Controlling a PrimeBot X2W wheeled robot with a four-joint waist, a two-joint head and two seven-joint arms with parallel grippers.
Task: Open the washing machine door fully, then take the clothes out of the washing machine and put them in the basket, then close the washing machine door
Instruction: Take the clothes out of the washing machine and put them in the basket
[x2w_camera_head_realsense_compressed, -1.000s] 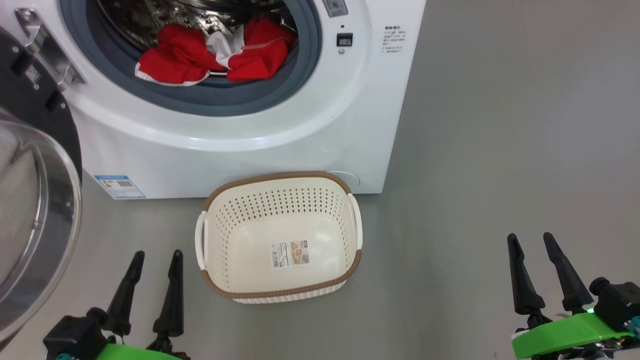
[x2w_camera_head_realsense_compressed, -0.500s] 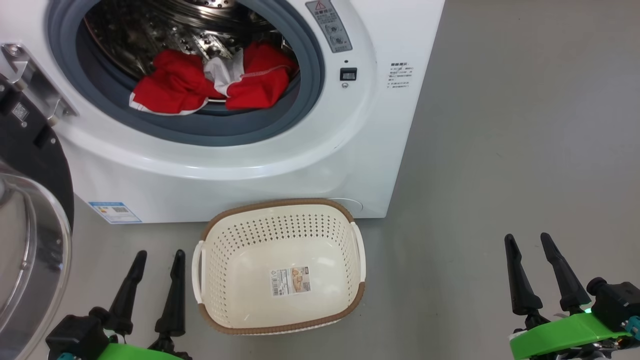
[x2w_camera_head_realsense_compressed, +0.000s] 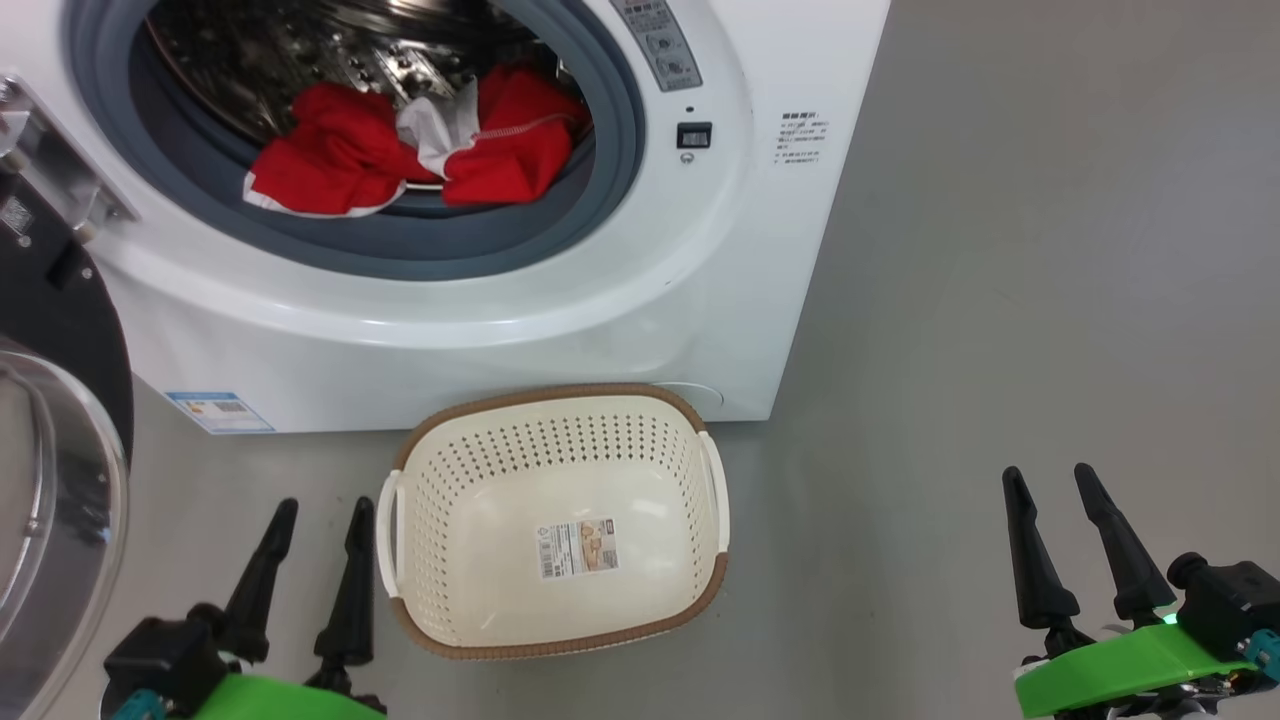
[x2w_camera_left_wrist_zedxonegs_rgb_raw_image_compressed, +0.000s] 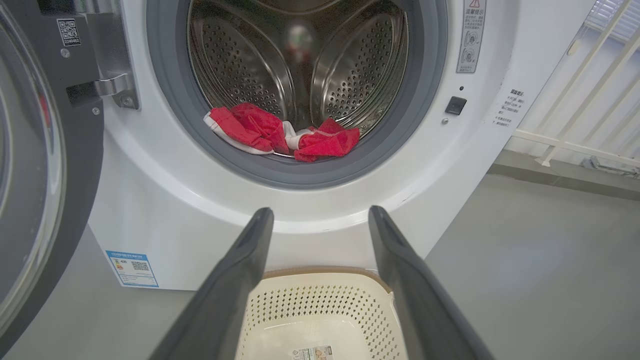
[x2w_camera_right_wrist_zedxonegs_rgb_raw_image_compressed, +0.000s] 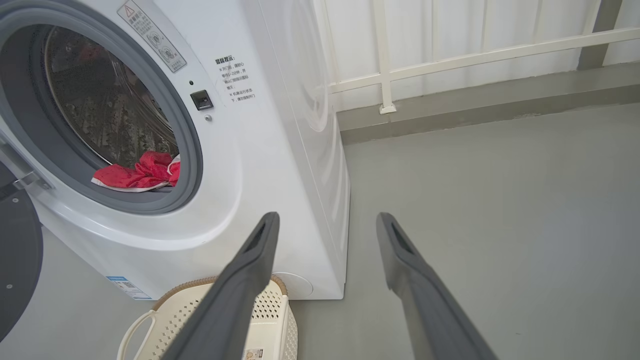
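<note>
The white washing machine (x2w_camera_head_realsense_compressed: 520, 320) stands open, its black-rimmed glass door (x2w_camera_head_realsense_compressed: 50, 480) swung out to the left. Red clothes (x2w_camera_head_realsense_compressed: 410, 150) with white trim lie at the drum's front lip, also the clothes (x2w_camera_left_wrist_zedxonegs_rgb_raw_image_compressed: 280, 132) in the left wrist view and the clothes (x2w_camera_right_wrist_zedxonegs_rgb_raw_image_compressed: 137, 172) in the right wrist view. The cream basket (x2w_camera_head_realsense_compressed: 700, 500) with a brown rim sits empty on the floor against the machine's base. My left gripper (x2w_camera_head_realsense_compressed: 320, 510) is open just left of the basket. My right gripper (x2w_camera_head_realsense_compressed: 1050, 475) is open well to the basket's right. Both hold nothing.
Grey floor (x2w_camera_head_realsense_compressed: 1000, 250) spreads to the right of the machine. A white railing (x2w_camera_right_wrist_zedxonegs_rgb_raw_image_compressed: 450, 55) on a low kerb runs behind it. The open door (x2w_camera_left_wrist_zedxonegs_rgb_raw_image_compressed: 30, 165) takes up the space at the left.
The head camera has shifted, so the machine and basket sit lower in the picture than a second ago. Both grippers keep the same open pose, and the clothes have not moved.
</note>
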